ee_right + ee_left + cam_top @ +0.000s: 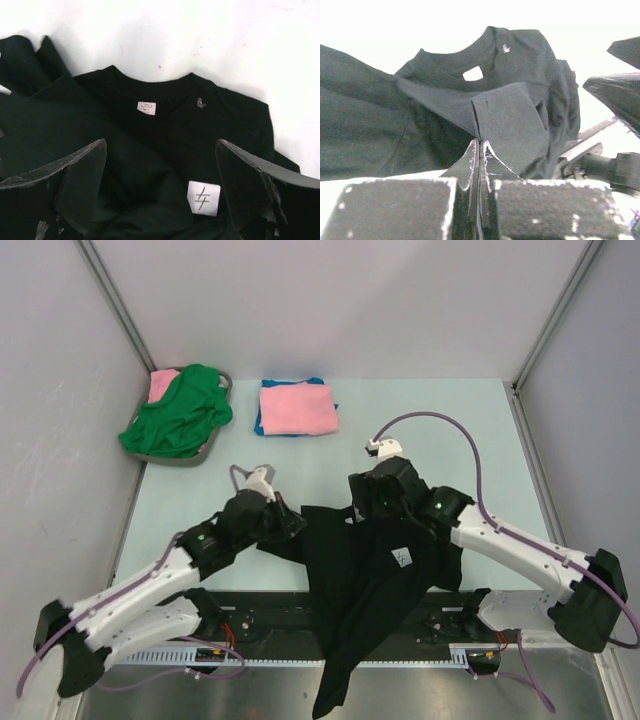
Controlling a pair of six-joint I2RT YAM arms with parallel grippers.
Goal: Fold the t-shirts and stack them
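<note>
— Item one, and where is it kept?
— Black t-shirt: crumpled at the middle of the bench's near edge, one end draped over it. White label faces up.
— Hands?
— Left hand: clamped on a fold of it. Right hand: spread wide above the collar, nothing held.
— Remaining stock?
— Pink t-shirt, folded, laid on blue t-shirt, far edge. Green t-shirt, heaped in tray, far left corner.

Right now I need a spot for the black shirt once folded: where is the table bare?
The far right corner of the table, between the pink stack and the right wall, is bare, as is the strip between it and the black shirt. The near middle is crowded: that shirt, left gripper, right gripper.
</note>
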